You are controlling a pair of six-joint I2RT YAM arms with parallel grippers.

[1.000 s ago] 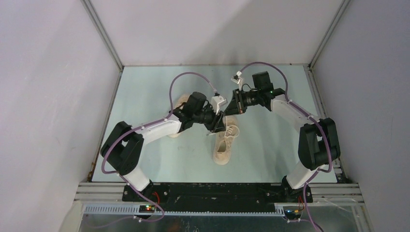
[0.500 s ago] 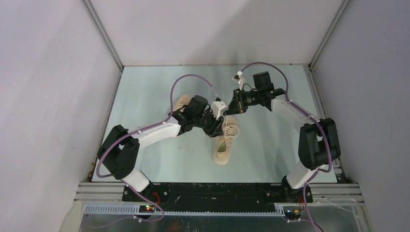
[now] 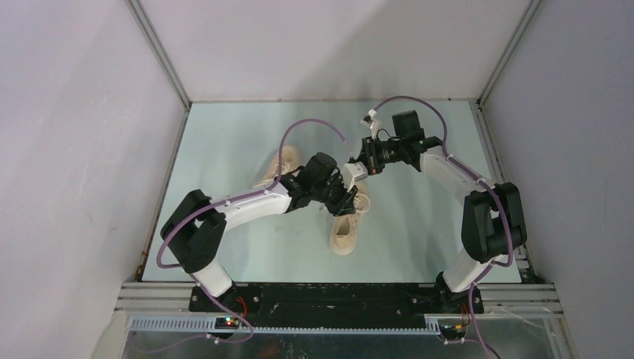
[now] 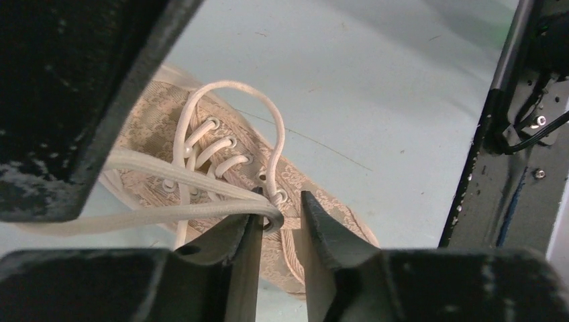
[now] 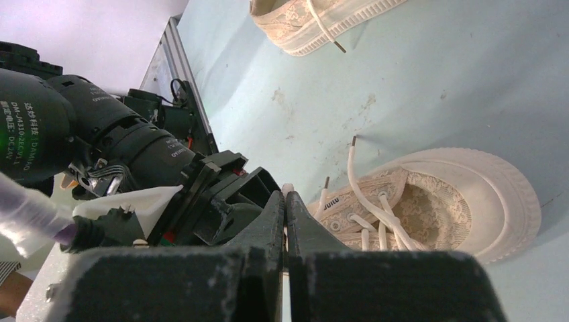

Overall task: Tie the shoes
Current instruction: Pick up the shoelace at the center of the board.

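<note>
One cream-beige shoe lies mid-table, toe away from me, its off-white laces loose. My left gripper hovers over its lace area. In the left wrist view the jaws stand a little apart over this shoe, with a bend of lace hooked round the left finger. My right gripper is just beyond it. In the right wrist view it is shut on a strand of lace beside the shoe. The second shoe lies left, partly hidden by my left arm, and also shows in the right wrist view.
Grey walls and metal rails enclose the pale green table. The two wrists are close together over the middle shoe. A purple cable arcs above the left arm.
My left arm has shifted slightly, keeping its gripper over the middle shoe's laces close to the right gripper. The right arm has barely moved.
</note>
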